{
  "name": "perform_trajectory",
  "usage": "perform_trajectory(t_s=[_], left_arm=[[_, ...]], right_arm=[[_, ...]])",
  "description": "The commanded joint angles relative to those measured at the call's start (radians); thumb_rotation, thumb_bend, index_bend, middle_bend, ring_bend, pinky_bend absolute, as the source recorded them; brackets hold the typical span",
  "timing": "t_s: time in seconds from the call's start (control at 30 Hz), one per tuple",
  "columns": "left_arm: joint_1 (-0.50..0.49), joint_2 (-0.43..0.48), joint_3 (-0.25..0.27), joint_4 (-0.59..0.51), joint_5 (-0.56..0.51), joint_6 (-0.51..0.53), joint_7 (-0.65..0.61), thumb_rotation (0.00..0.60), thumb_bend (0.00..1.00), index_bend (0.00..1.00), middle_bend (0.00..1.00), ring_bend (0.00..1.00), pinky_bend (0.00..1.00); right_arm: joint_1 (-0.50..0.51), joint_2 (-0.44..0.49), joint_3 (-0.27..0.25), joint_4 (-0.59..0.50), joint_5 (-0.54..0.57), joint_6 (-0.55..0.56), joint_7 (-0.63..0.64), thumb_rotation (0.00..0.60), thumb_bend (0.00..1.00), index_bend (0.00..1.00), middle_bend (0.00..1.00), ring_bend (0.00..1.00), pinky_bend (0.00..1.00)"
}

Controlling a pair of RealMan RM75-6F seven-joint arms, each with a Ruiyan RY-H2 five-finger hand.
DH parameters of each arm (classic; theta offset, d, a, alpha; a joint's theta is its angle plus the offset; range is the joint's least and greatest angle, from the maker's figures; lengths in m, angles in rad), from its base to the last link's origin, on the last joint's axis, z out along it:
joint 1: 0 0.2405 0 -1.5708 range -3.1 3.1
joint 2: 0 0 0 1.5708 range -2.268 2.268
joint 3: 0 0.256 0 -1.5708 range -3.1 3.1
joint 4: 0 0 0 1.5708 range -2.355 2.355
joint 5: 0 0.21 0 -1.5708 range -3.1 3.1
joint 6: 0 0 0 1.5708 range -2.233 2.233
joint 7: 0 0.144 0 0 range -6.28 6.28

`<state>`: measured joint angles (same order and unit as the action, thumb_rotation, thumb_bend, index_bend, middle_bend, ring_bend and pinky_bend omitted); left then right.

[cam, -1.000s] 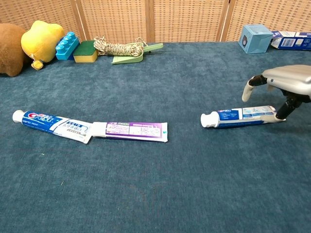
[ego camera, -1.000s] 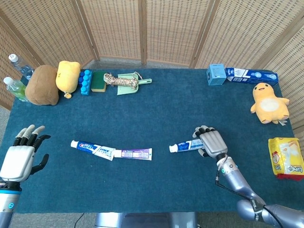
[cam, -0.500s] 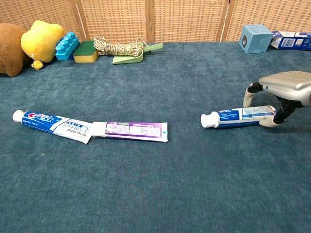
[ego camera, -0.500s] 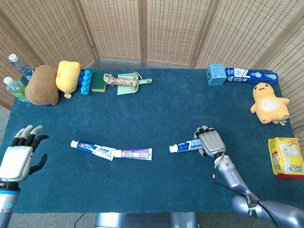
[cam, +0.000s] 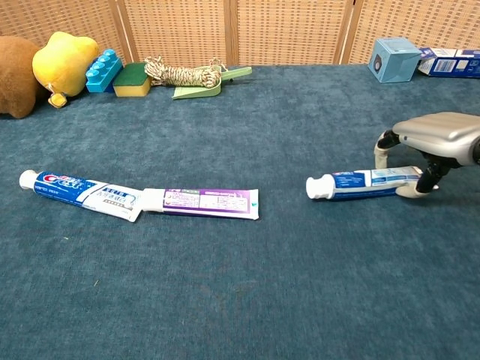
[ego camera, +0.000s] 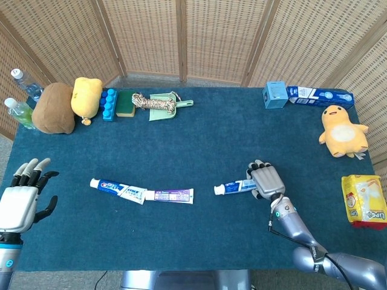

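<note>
My right hand [ego camera: 266, 181] is palm down over the tail end of a blue and white toothpaste tube [cam: 367, 182], and its fingers [cam: 384, 144] curl around that end. In the chest view the fingertips reach the cloth on both sides of the tube, so I would say the hand is grasping it. The tube lies flat on the blue table cloth [ego camera: 199, 139], at about 4 o'clock from the table centre, and its white cap points toward 9 o'clock.

My left hand [ego camera: 21, 199] is at the 8 o'clock edge of the table, palm open, fingers spread apart and holding nothing. The things nearest to it are two other tubes lying in one line: a blue Crest toothpaste tube [ego camera: 118, 188] and, touching its tail, a white and purple tube [ego camera: 170, 195].

At 10 o'clock on the far edge there are two plastic bottles [ego camera: 18, 96], a brown plush toy [ego camera: 53, 109], a yellow plush toy [ego camera: 86, 95], a blue building block [ego camera: 108, 104], a green sponge [ego camera: 126, 103], and a coil of rope [ego camera: 151, 103] resting on a green dustpan [ego camera: 169, 109]. At 1 o'clock I see a small blue box [ego camera: 274, 95] beside a long toothpaste carton [ego camera: 320, 95]. At 2 o'clock sits a yellow duck plush [ego camera: 341, 131], and at 3 o'clock a yellow Lipo packet [ego camera: 364, 201].
</note>
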<state>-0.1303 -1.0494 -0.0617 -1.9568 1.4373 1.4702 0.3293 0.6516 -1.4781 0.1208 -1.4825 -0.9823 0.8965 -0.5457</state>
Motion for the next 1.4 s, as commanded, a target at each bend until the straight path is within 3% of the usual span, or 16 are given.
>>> perform_trajectory(t_s=[0.03, 0.2, 0.3, 0.5, 1.0, 1.17, 1.4], left_arm=[[0.005, 0.005, 0.002, -0.002, 0.006, 0.008, -0.004, 0.6, 0.36, 0.25, 0.1, 0.04, 0.07], [0.016, 0.014, 0.005, -0.009, 0.017, 0.027, -0.008, 0.6, 0.36, 0.25, 0.1, 0.03, 0.07], [0.021, 0.017, 0.006, -0.012, 0.021, 0.034, -0.012, 0.6, 0.36, 0.25, 0.1, 0.03, 0.07], [0.029, 0.016, 0.014, -0.017, 0.031, 0.04, -0.019, 0.6, 0.36, 0.25, 0.1, 0.03, 0.07], [0.023, 0.015, 0.012, -0.031, 0.036, 0.029, -0.007, 0.6, 0.36, 0.25, 0.1, 0.03, 0.07], [0.015, 0.012, 0.011, -0.035, 0.03, 0.014, 0.0, 0.6, 0.36, 0.25, 0.11, 0.03, 0.08], [-0.024, 0.009, 0.0, -0.051, 0.02, -0.041, 0.018, 0.6, 0.36, 0.25, 0.13, 0.07, 0.13]], right_arm=[[0.005, -0.003, 0.005, -0.005, -0.004, -0.001, 0.016, 0.6, 0.41, 0.63, 0.35, 0.22, 0.29], [0.005, 0.004, 0.016, -0.013, -0.04, 0.005, 0.079, 0.6, 0.45, 0.79, 0.53, 0.41, 0.46], [0.002, 0.008, 0.019, -0.013, -0.059, 0.006, 0.115, 0.6, 0.46, 0.85, 0.59, 0.48, 0.55], [-0.01, 0.02, 0.014, -0.003, -0.11, -0.002, 0.218, 0.6, 0.49, 0.89, 0.65, 0.56, 0.65], [-0.049, 0.085, 0.03, 0.014, -0.243, -0.09, 0.694, 0.6, 0.52, 0.92, 0.74, 0.66, 0.74], [-0.068, 0.118, 0.044, -0.008, -0.301, -0.123, 0.952, 0.6, 0.52, 0.92, 0.74, 0.68, 0.75], [-0.089, 0.158, 0.023, 0.009, -0.424, -0.1, 1.206, 0.6, 0.52, 0.92, 0.75, 0.69, 0.75]])
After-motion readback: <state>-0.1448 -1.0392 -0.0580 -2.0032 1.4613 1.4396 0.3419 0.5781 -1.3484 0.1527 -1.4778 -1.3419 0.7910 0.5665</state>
